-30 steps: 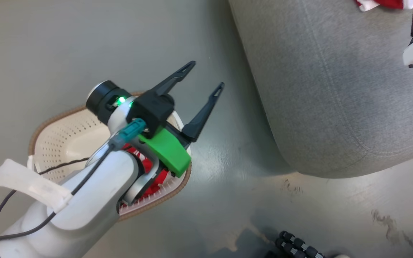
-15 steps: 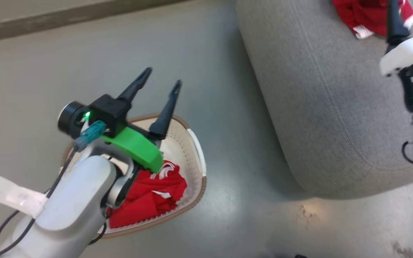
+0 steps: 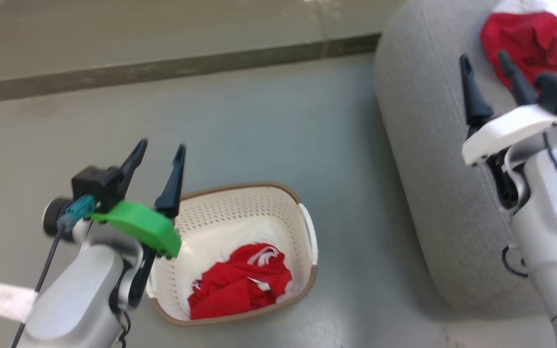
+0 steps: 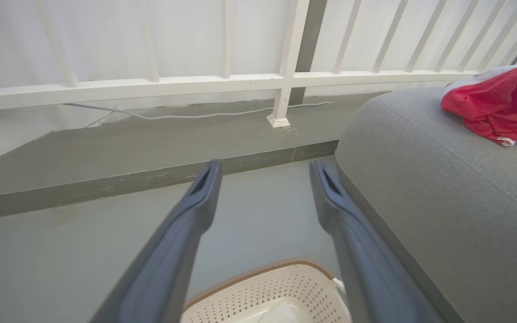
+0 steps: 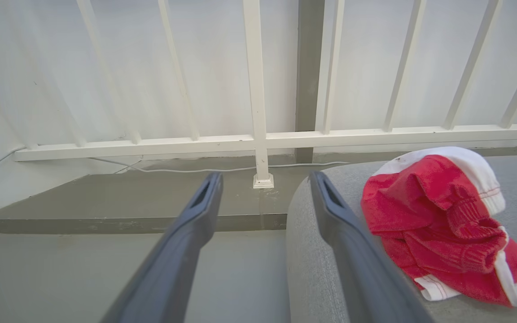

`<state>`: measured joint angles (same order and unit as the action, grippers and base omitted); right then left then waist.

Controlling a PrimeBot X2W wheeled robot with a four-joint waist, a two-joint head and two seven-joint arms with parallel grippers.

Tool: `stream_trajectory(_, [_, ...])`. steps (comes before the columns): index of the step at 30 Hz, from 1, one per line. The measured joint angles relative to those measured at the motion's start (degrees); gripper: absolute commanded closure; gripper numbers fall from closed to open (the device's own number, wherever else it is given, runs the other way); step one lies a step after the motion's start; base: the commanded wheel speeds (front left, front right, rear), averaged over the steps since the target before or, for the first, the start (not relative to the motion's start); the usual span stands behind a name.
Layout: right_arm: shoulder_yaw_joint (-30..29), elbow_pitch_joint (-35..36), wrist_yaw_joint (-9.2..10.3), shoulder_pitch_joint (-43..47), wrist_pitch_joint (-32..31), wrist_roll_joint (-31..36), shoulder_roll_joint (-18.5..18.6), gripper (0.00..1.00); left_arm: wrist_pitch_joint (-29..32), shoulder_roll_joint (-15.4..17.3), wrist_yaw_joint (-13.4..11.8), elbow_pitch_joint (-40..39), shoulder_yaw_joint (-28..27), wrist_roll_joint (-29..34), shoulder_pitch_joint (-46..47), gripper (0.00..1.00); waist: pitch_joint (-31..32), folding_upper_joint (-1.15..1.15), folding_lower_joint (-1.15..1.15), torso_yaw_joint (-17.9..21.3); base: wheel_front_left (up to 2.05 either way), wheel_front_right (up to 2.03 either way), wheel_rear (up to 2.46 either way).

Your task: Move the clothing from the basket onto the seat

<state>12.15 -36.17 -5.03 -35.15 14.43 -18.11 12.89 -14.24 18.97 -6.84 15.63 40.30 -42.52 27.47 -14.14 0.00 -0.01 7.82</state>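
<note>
A crumpled red garment (image 3: 242,287) with white stripes lies in the cream perforated basket (image 3: 240,205) on the floor. My left gripper (image 3: 158,151) hangs open and holds nothing, above the basket's left rim (image 4: 258,271). A second red garment with white trim (image 3: 532,38) (image 4: 498,103) (image 5: 438,220) lies on the grey seat (image 3: 433,159) at its far end. Over the seat, my right gripper (image 3: 485,60) (image 5: 265,184) is open with nothing between its fingers, just left of that garment.
A raised grey kerb (image 3: 172,67) runs along the far side of the floor, with a white railing (image 4: 281,80) and a thin cable (image 4: 195,115) behind it. Bare grey floor (image 3: 278,125) separates the basket from the seat.
The head camera has tilted up and turned, so the whole picture shifted. My left arm has drawn back left off the basket, uncovering the garment inside. The right gripper has come further into view.
</note>
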Motion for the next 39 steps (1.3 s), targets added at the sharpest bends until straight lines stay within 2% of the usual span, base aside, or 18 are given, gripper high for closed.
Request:
stream_trajectory(8, [0.0, 4.6, 1.11, 7.2, 0.0, 0.1, -2.5, 0.00, 0.0, 0.1, -0.1, 2.1, -4.7, -0.1, -6.5, 0.00, 5.7, 0.00, 0.00, -4.1, 0.00, 0.00, 0.00])
stream_trajectory(16, [1.6, 9.2, 2.64, 15.1, 0.0, 1.1, -5.3, 0.00, 0.0, 0.2, -0.3, 1.6, -13.8, 1.4, -12.4, 0.00, 11.1, 0.00, 0.00, -6.7, 0.00, 0.00, 0.00])
stream_trajectory(25, [2.2, 14.0, 4.22, 22.4, 0.0, 1.1, -6.1, 0.00, 0.0, -0.5, -0.3, -1.2, -18.1, 4.5, -20.0, 0.00, 14.6, 0.00, 0.00, -7.5, 0.00, 0.00, 0.00])
stream_trajectory(30, [2.0, 17.0, 5.22, 24.8, 0.0, 1.3, -6.1, 0.00, 0.0, -1.7, -0.3, -3.0, -19.7, 5.6, -22.5, 0.00, 14.9, 0.00, 0.00, -7.6, 0.00, 0.00, 0.00])
stream_trajectory(39, [1.2, 20.5, 7.17, 29.2, 0.0, 1.5, -6.1, 0.00, 0.0, -2.0, -0.3, -4.9, -22.1, 8.2, -26.3, 0.00, 15.0, 0.00, 0.00, -7.6, 0.00, 0.00, 0.00])
